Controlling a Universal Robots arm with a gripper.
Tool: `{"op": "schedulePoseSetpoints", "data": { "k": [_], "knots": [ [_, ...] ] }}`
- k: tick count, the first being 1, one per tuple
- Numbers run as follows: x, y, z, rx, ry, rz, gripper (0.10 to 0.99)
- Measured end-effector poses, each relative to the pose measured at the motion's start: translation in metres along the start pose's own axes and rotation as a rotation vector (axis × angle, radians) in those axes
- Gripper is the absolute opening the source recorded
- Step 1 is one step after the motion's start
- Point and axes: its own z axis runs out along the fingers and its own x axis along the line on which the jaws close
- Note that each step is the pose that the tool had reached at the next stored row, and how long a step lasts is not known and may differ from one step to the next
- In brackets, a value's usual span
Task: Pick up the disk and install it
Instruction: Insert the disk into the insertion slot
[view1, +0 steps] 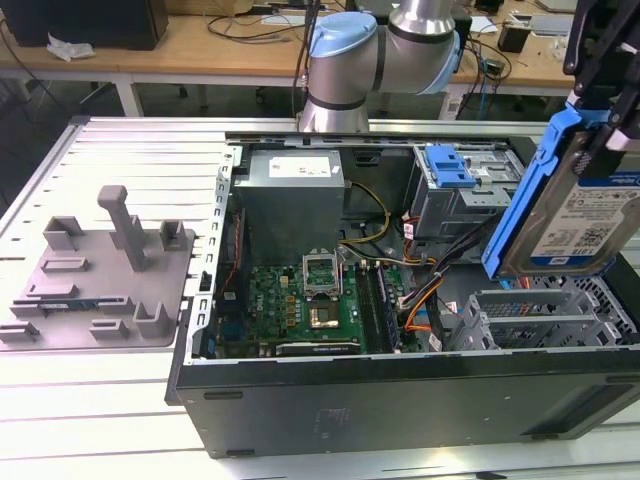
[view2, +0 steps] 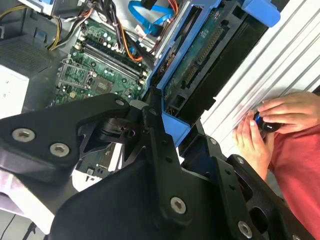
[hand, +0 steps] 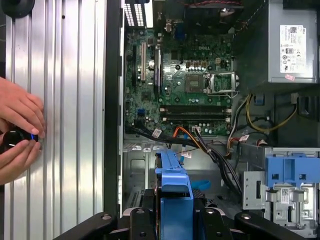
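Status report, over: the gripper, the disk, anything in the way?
Gripper shut on disk. Disk held on edge above open case, not yet installed. Person's hands on table beside case.

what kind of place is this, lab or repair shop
Probably a robotics lab. A robot arm holds the disk over an open computer case on a slotted metal table, and wooden benches strewn with cables stand behind.

Silver-grey disk (view1: 548, 255) with white-and-blue label (view1: 598, 222) and blue frame (view1: 527, 185), green motherboard (view1: 300, 300), black case (view1: 400, 400), ribbed silver table (view1: 100, 400)
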Motion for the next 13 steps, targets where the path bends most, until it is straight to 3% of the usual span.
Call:
{"op": "schedulePoseSetpoints", "data": {
  "k": [13],
  "knots": [
    [0.0001, -0.0018, 0.0022, 0.0, 0.0, 0.0, 0.365]
  ]
}}
